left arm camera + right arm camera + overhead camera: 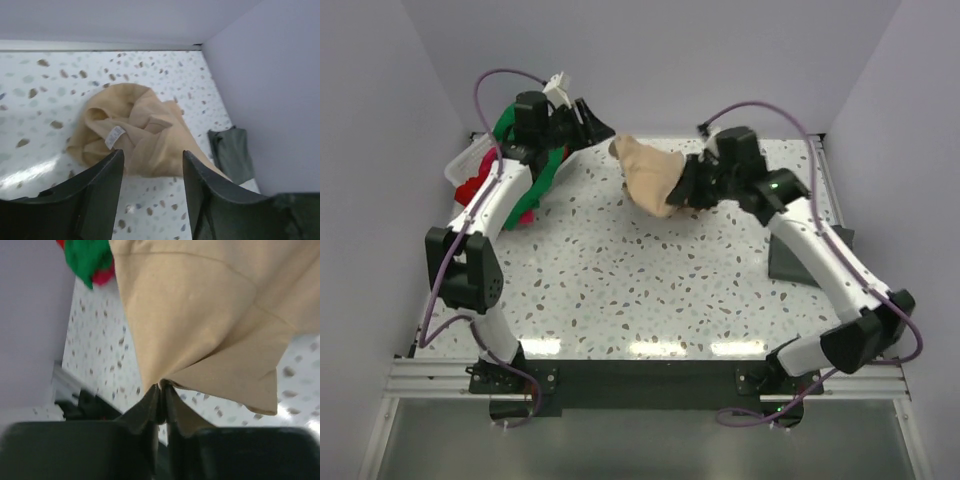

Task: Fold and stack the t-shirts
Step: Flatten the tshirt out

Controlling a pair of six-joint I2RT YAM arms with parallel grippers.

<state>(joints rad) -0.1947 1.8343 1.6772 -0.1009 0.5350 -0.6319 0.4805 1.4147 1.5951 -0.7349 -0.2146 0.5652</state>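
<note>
Tan t-shirt (650, 180) sits bunched at the far middle of the speckled table (620, 290), one edge lifted and pinched between the right gripper's (161, 396) jaws. The left gripper (152, 156) hovers apart from it, jaws spread, holding nothing. One green shirt (548, 168) and one red shirt (470, 188) spill from the white basket (458, 168) at far left. One dark grey shirt (790, 262) lies by the right wall.

The right arm (820, 245) comes in from the right of the tan t-shirt (650, 175), elbow low and wrist bent toward it. The right claw (160, 390) meets the shirt's right edge, its jaws pinched tight on a fold of the cloth. The left arm (498, 195) rises to the left of the shirt. The left claw (152, 157) hangs just left of the shirt and points at it, jaws spread with nothing between them.
</note>
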